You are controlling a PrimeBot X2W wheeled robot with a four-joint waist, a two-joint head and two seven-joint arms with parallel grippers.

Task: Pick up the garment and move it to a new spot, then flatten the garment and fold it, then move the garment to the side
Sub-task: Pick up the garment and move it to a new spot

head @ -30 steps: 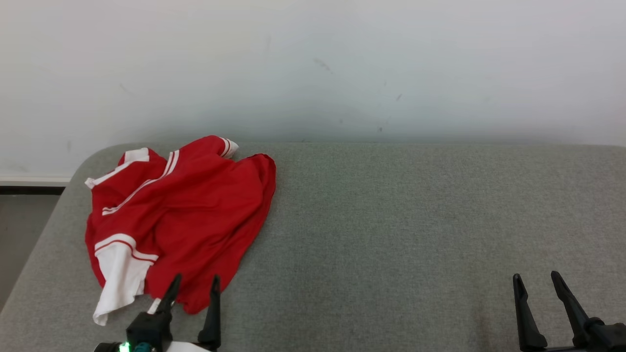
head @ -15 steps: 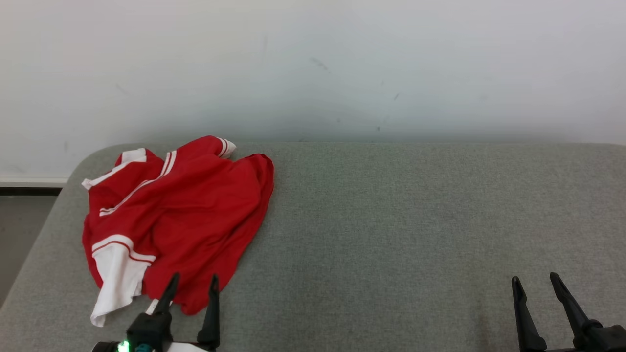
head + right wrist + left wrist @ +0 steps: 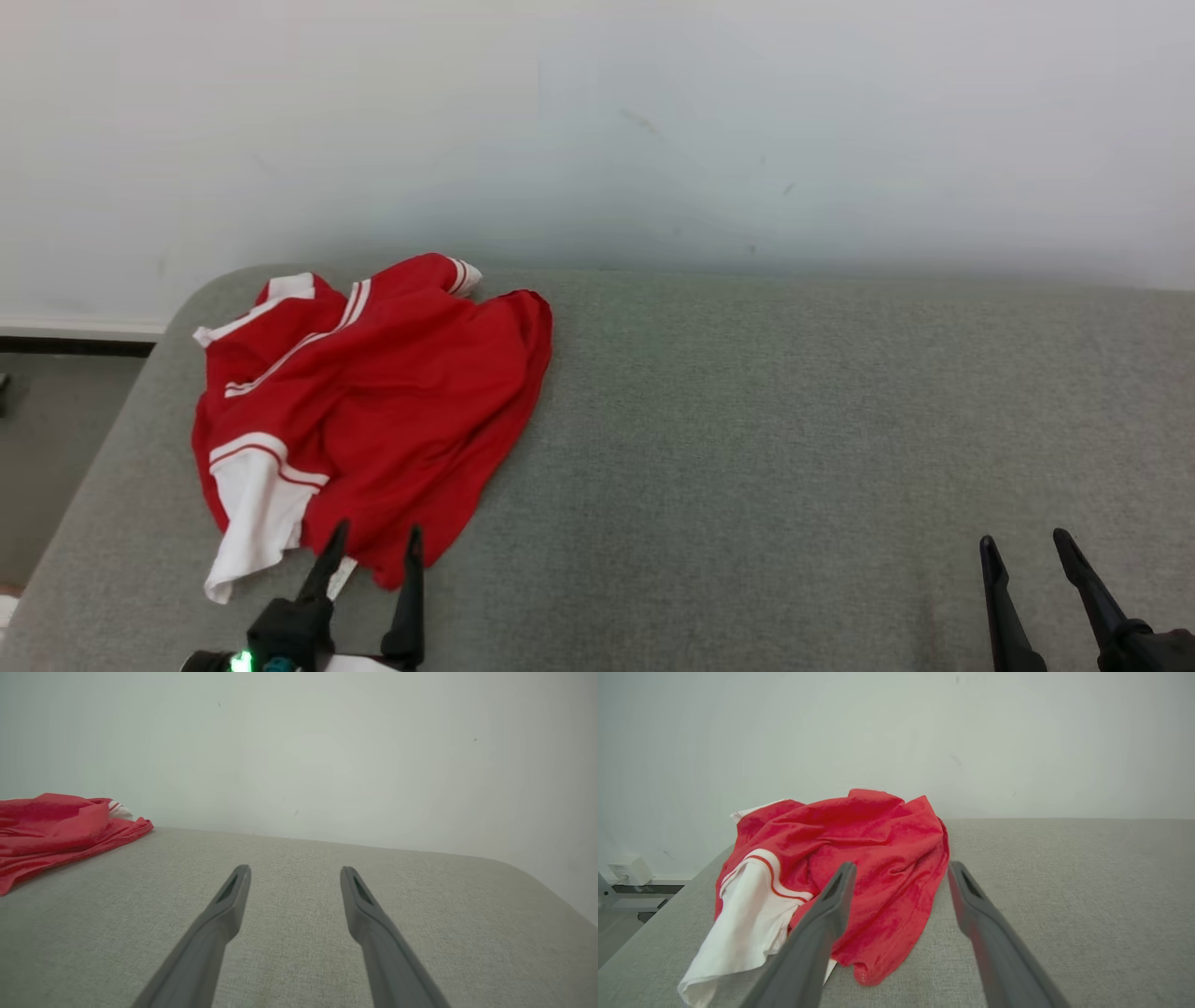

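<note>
1. Garment (image 3: 373, 411) lies crumpled at the worktop's (image 3: 794, 448) left end
2. Our left hand (image 3: 378, 528) gapes empty at its near hem; right hand (image 3: 1022, 539) gapes empty, well apart
3. We judge it soft, light, floppy: pinch bunched cloth, not one loose edge

Soft, even, bright light fell throughout; a dim shadow band lay on the wall (image 3: 597, 238) just above the bench (image 3: 794, 420).
</note>
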